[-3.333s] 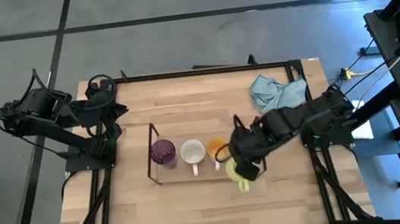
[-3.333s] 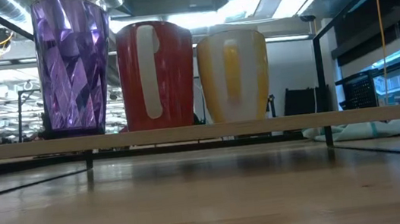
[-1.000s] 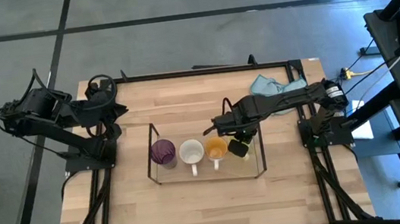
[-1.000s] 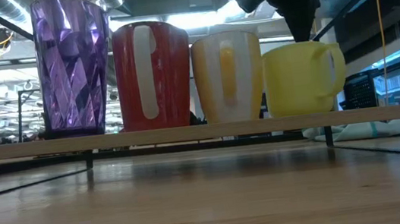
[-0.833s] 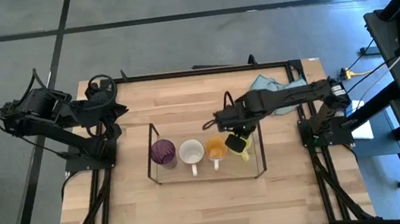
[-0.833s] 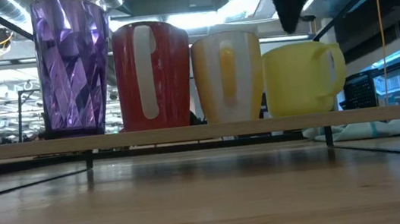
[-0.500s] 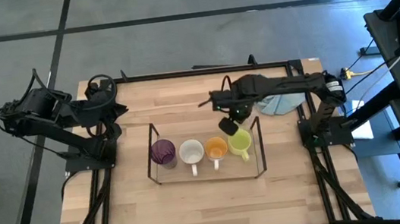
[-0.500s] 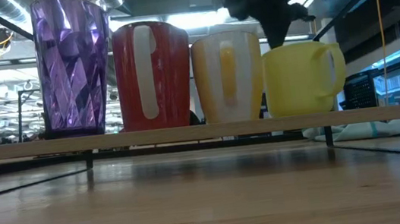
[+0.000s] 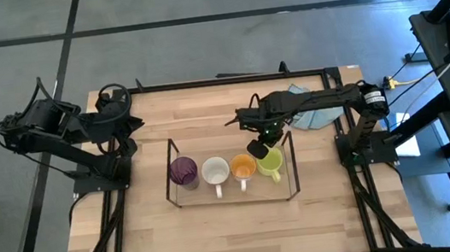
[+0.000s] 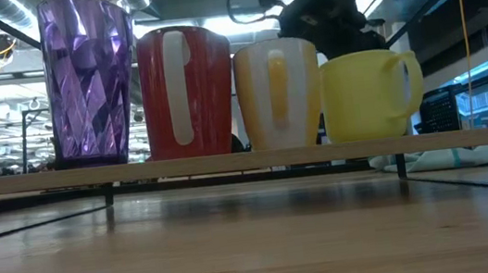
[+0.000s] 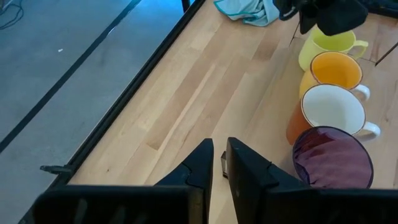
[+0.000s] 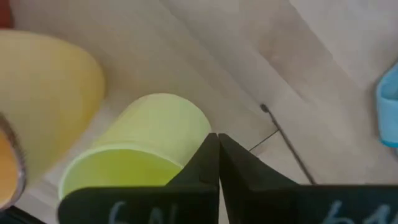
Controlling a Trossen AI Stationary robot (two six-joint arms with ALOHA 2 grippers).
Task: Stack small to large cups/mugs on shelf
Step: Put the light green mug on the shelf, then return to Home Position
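Observation:
Four cups stand in a row on the black wire shelf (image 9: 168, 155). From the table's left they are the purple cup (image 9: 183, 171), the brown-orange mug with white inside (image 9: 216, 171), the orange mug (image 9: 244, 167) and the yellow-green mug (image 9: 271, 162). In the low view they rest by their bases on the shelf's board (image 10: 228, 162). My right gripper (image 9: 255, 149) hovers shut just beyond the yellow-green mug (image 12: 143, 149), touching nothing. My left gripper (image 11: 219, 155) waits slightly open at the table's far left corner.
A light blue cloth (image 9: 314, 115) lies crumpled near the table's far right corner, under the right arm. The black frame (image 9: 228, 80) edges the wooden table. Bare wood lies on the near side of the shelf and to its left.
My right gripper has left the yellow-green mug and drawn back toward the table's far edge. The mug stays upright at the right end of the shelf's row. The other cups have not moved.

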